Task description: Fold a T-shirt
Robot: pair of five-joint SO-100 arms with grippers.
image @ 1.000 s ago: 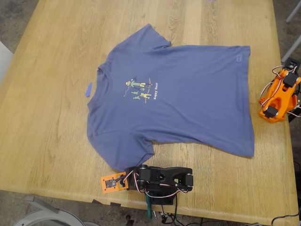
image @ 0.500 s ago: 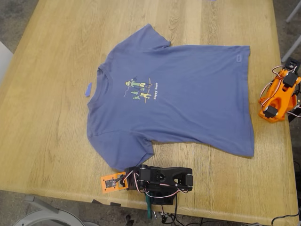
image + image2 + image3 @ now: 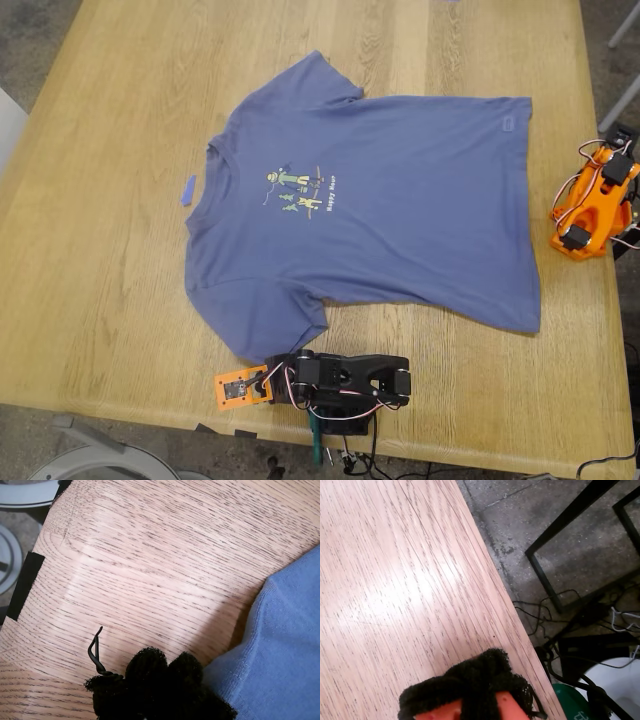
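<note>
Periwinkle T-shirt (image 3: 380, 205) lies flat on the table (image 3: 110, 250); neither hand grips it.

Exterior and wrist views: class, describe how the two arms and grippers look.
My first arm is black with thin wires and an orange end piece; my second arm is orange with black motors. My first gripper and my second gripper both wear fuzzy black fabric covers.

My second gripper (image 3: 470, 692), its orange tip wrapped in fuzzy black cloth, hangs over the bare wooden table (image 3: 395, 580) close to its edge, past which I see a grey concrete floor (image 3: 520, 515), a black metal frame (image 3: 570, 520) and tangled black cables (image 3: 545, 620).
</note>
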